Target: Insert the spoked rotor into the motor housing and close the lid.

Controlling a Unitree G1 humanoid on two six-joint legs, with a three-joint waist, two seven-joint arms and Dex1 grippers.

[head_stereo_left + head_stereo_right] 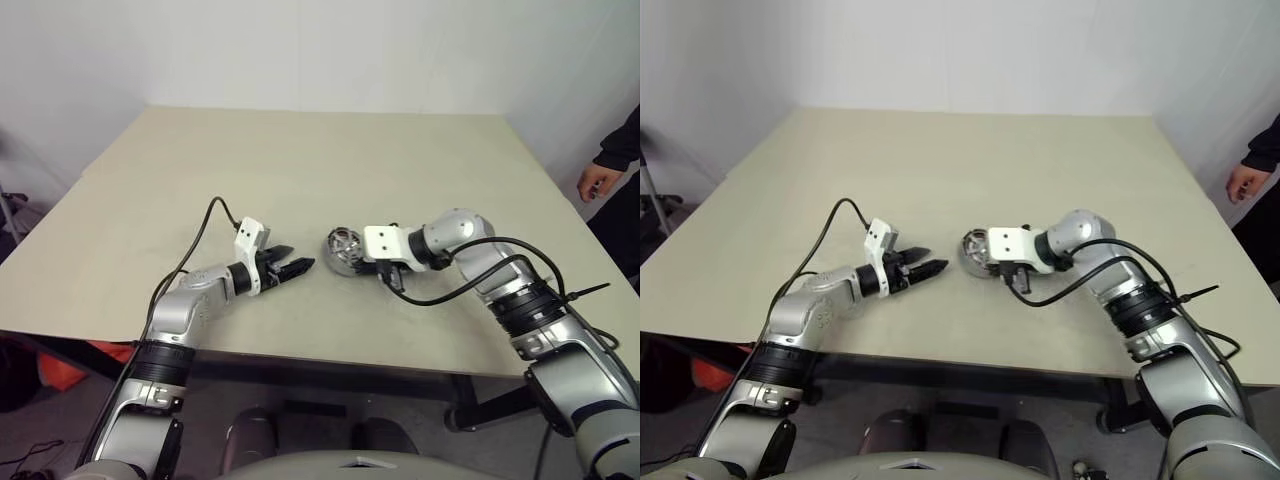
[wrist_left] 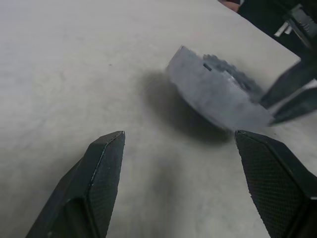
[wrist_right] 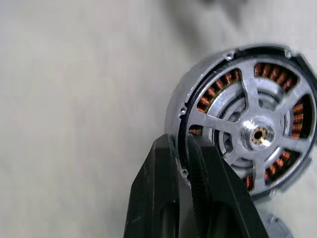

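The motor housing [image 3: 198, 94] is a round grey can with copper-brown windings. The spoked rotor [image 3: 250, 99] sits inside it, silver spokes and hub facing up. My right gripper [image 3: 182, 141] is shut on the housing's rim and holds it tilted just over the table, near the middle [image 1: 343, 247]. A grey notched piece, apparently the lid [image 3: 273, 225], peeks out at the housing's edge, mostly hidden. My left gripper [image 1: 300, 266] is open a short way left of the housing, pointing at it with nothing between its fingers [image 2: 101, 178].
The beige table [image 1: 300, 160] stretches far behind the arms, and its front edge runs under both forearms. A person's hand [image 1: 598, 180] hangs past the table's right edge. A black cable loops from each wrist.
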